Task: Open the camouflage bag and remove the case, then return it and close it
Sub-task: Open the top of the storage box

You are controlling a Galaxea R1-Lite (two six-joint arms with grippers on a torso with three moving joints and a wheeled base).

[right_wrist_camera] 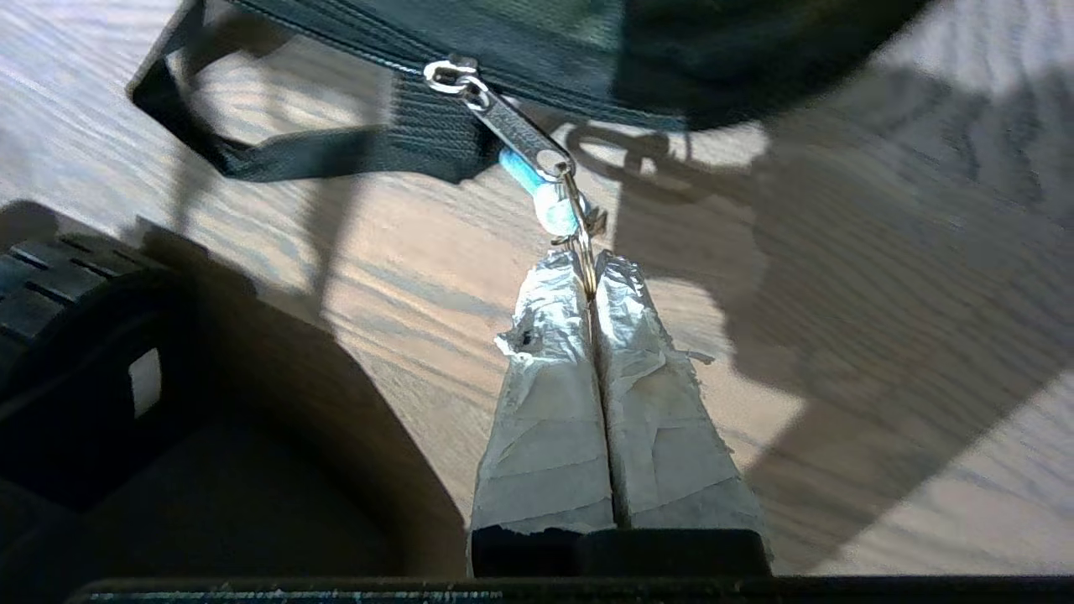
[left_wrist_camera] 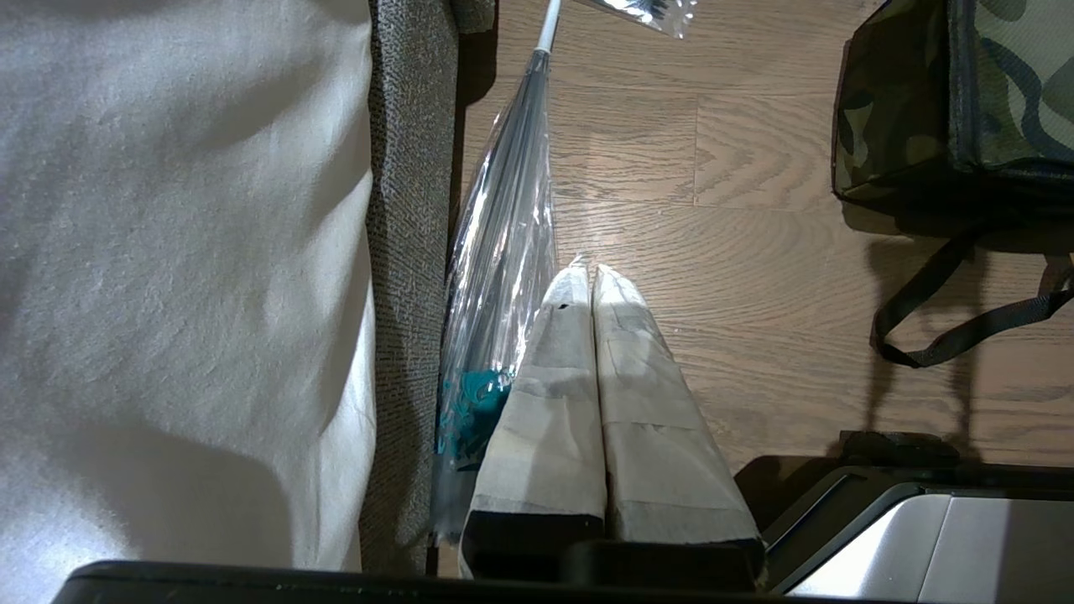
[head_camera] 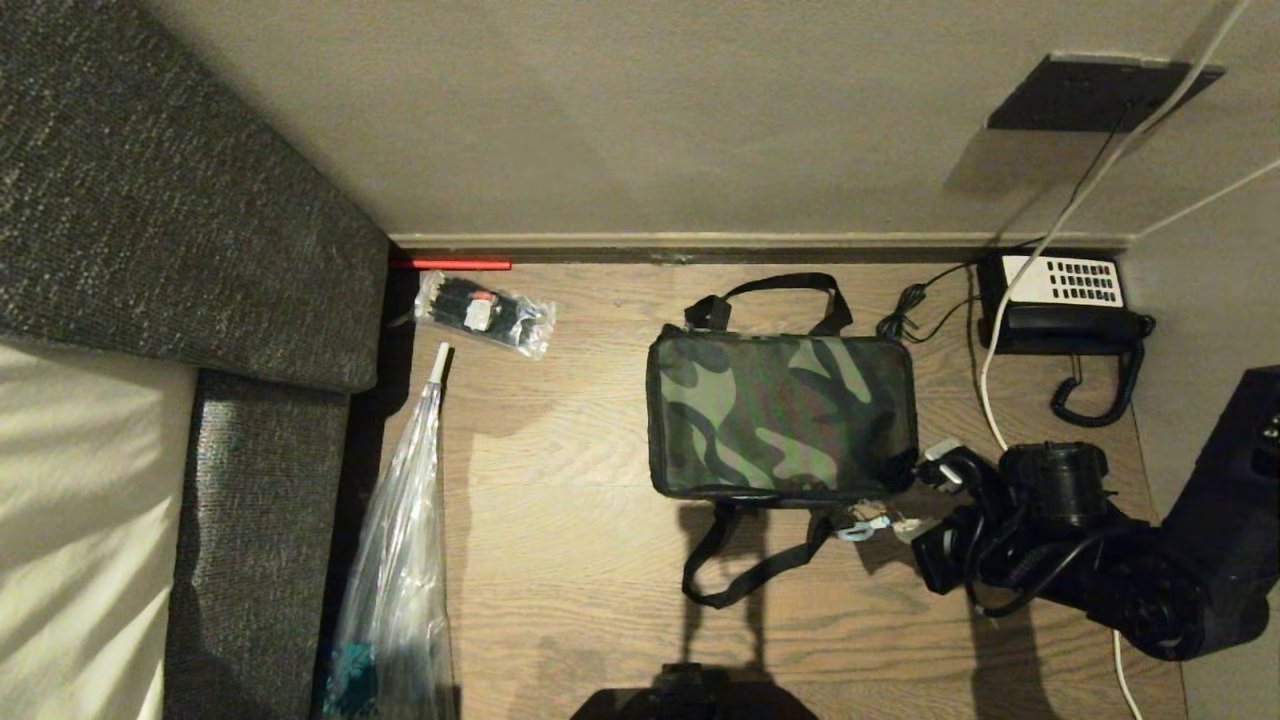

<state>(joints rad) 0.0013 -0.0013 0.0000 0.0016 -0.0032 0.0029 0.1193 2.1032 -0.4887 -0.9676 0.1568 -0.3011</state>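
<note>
The camouflage bag (head_camera: 780, 415) lies flat on the wooden surface with its lid down, one black strap handle (head_camera: 775, 290) at the far side and one (head_camera: 745, 570) at the near side. The case is hidden. My right gripper (head_camera: 905, 527) is at the bag's near right corner, shut on a small metal ring (right_wrist_camera: 585, 260) that hangs from the bag's zipper pull (right_wrist_camera: 512, 126) beside a pale blue tag (right_wrist_camera: 541, 189). The pull sits at the zip's end by the strap. My left gripper (left_wrist_camera: 587, 273) is shut and empty, parked above the wood, left of the bag (left_wrist_camera: 948, 101).
A folded clear plastic umbrella (head_camera: 400, 560) lies along the grey upholstered edge (head_camera: 260, 520) at the left. A small clear packet (head_camera: 485, 312) sits at the back left. A black telephone (head_camera: 1060, 300) with cords and a white cable (head_camera: 990, 400) stands right of the bag, against the wall.
</note>
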